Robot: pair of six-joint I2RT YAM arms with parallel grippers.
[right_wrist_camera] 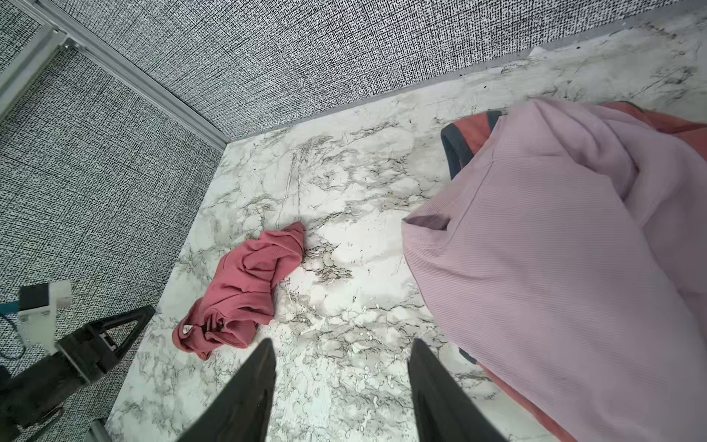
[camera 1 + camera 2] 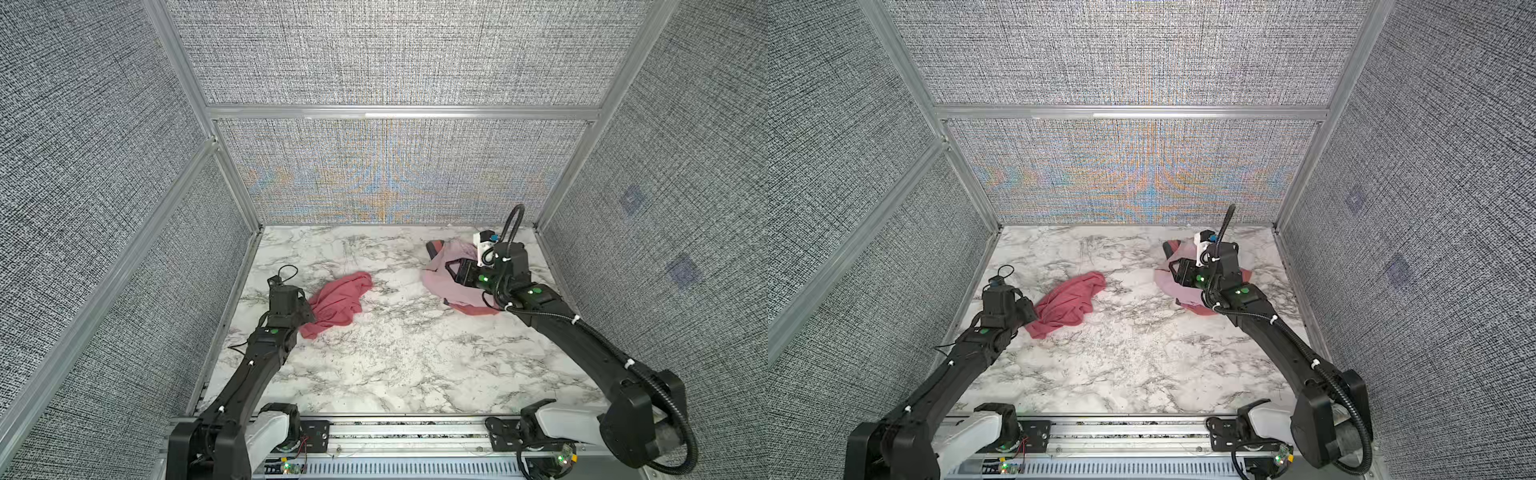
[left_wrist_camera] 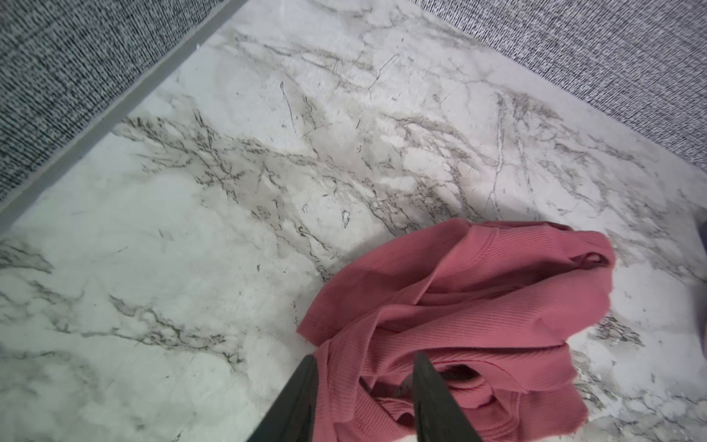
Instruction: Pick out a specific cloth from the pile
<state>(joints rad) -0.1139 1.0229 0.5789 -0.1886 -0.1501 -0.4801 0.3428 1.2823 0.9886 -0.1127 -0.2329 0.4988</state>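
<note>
The cloth [image 2: 338, 301] [image 2: 1073, 301], dusty rose-red and crumpled, lies by itself on the left of the marble table [image 2: 395, 365]. My left gripper [image 2: 308, 312] [image 2: 1030, 311] is at the cloth's near left end. In the left wrist view its jaws [image 3: 365, 358] stand apart and empty, with folds of the cloth [image 3: 478, 302] lying below them. The pile [image 2: 446, 286] [image 2: 1165, 286] sits at the back right: a pale lilac-pink garment [image 1: 554, 248] over a salmon-coral one [image 2: 473, 309] and a dark piece [image 1: 455, 149]. My right gripper [image 2: 454, 270] [image 1: 342, 340] hovers open and empty at the pile's left edge.
Grey fabric walls with aluminium frames [image 2: 232, 174] close in the table on the left, back and right. A metal rail [image 2: 407, 432] with both arm bases runs along the front edge. The right wrist view also shows the cloth [image 1: 245, 291] and the left arm's fingers [image 1: 126, 325].
</note>
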